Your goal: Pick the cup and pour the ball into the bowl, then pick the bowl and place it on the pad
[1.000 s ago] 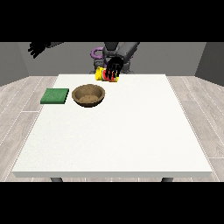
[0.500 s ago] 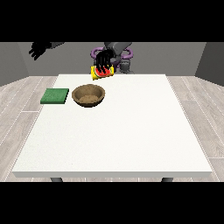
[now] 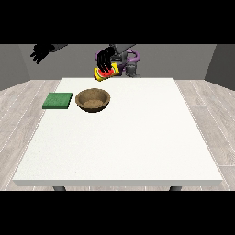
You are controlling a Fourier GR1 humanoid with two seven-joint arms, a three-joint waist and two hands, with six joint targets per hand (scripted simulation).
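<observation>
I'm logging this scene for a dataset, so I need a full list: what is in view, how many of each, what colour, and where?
table: one, white, fills the middle of the view.
bowl: one, brown, on the table's far left part.
pad: one, green, flat on the table just left of the bowl, apart from it.
cup: one, yellow and red, held tilted in the air above the table's far edge, beyond the bowl.
ball: not visible.
floor: pale wood planks around the table.
hand near the view's middle: one, black, fingers curled round the cup.
hand at the view's left: one, black, raised in the air beyond the table's left corner, holding nothing.
</observation>
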